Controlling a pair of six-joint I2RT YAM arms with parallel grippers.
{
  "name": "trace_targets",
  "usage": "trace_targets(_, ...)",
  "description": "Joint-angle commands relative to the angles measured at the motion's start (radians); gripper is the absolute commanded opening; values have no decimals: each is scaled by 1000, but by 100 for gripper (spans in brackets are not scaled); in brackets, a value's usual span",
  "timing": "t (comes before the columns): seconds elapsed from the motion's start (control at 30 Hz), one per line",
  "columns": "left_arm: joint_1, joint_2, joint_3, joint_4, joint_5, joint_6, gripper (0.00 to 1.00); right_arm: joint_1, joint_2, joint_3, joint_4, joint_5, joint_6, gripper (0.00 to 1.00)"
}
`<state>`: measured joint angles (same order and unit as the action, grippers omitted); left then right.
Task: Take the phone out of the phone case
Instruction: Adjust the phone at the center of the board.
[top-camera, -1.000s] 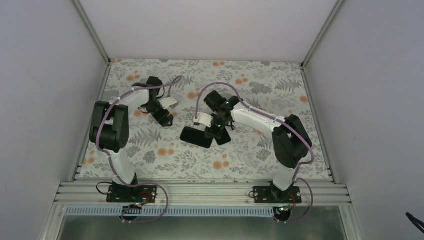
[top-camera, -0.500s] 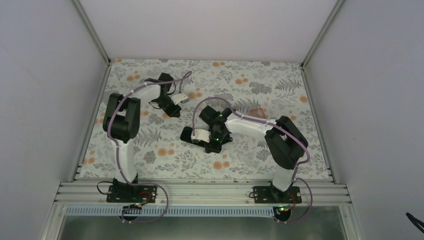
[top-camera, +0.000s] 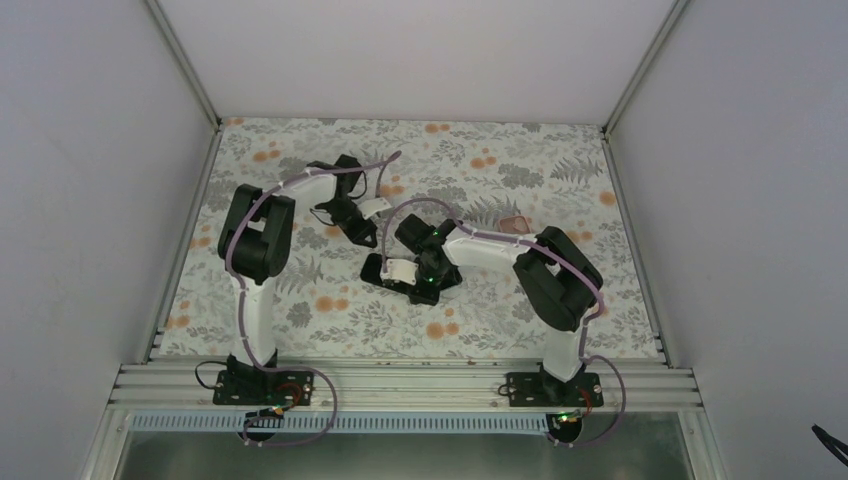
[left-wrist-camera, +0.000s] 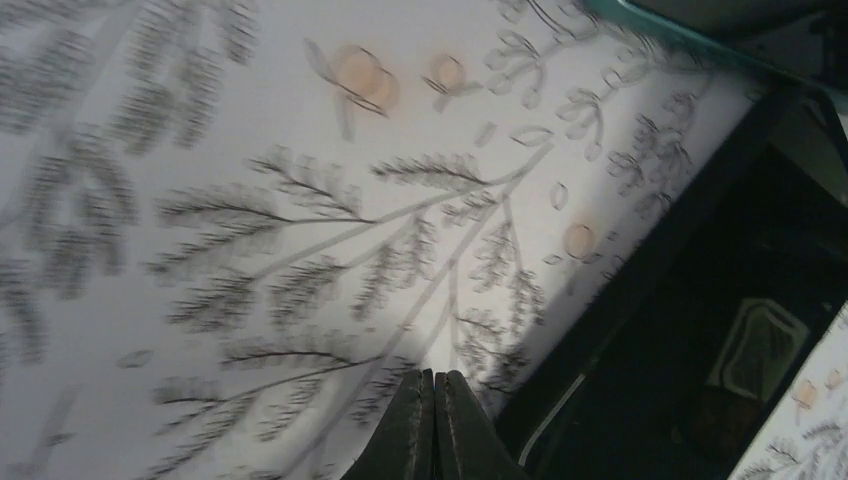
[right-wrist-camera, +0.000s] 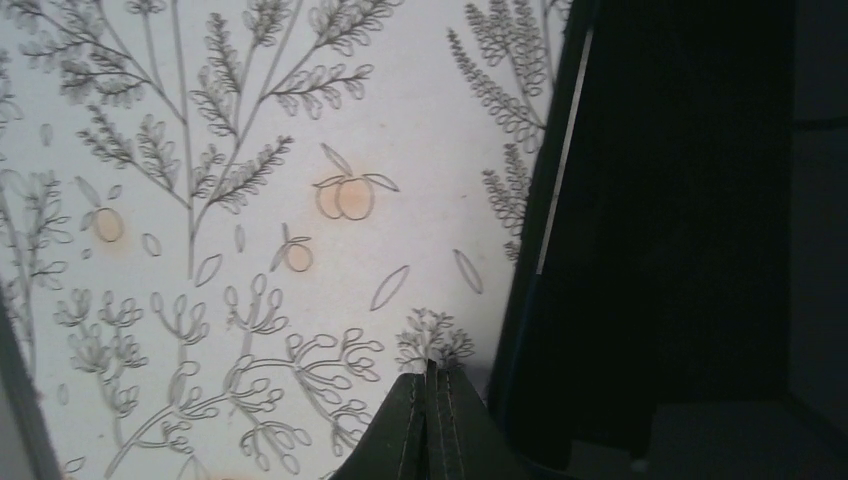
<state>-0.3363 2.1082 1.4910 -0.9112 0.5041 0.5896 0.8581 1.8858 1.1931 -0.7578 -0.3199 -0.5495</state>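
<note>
The dark phone (top-camera: 373, 268) lies flat beside its case near the middle of the floral cloth; from above I cannot tell phone from case. In the left wrist view the empty phone (left-wrist-camera: 700, 330) case fills the lower right, just right of my left gripper (left-wrist-camera: 435, 376), which is shut and empty over the cloth. In the right wrist view the case (right-wrist-camera: 680, 230), with a teal-edged rim, lies right beside my right gripper (right-wrist-camera: 432, 370), whose tips are shut at the cloth. From above, the left gripper (top-camera: 365, 233) is just behind the case and the right gripper (top-camera: 418, 290) at its near right.
The floral cloth (top-camera: 500, 170) covers the table, enclosed by white walls on three sides. An aluminium rail (top-camera: 400, 385) with both arm bases runs along the near edge. The right arm's cable loops above the case.
The left arm has swung right towards the phone and its gripper has shut. The right gripper has moved down and to the case's near side.
</note>
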Motion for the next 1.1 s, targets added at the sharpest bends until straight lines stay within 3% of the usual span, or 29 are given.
trace_targets(0.0, -23, 27, -40, -76, 57, 69, 2, 7, -12, -10, 53, 92, 19, 4)
trace_targets(0.4, -24, -67, -187, -94, 10, 99, 2, -29, -15, -1, 144, 203, 31, 4)
trace_targets(0.77, 29, -195, -349, -49, -120, 64, 2, -40, 82, 127, 126, 158, 21, 4)
trace_targets(1.07, 36, -249, -473, -11, -101, 53, 2, -70, 151, 229, 90, 102, 29, 4)
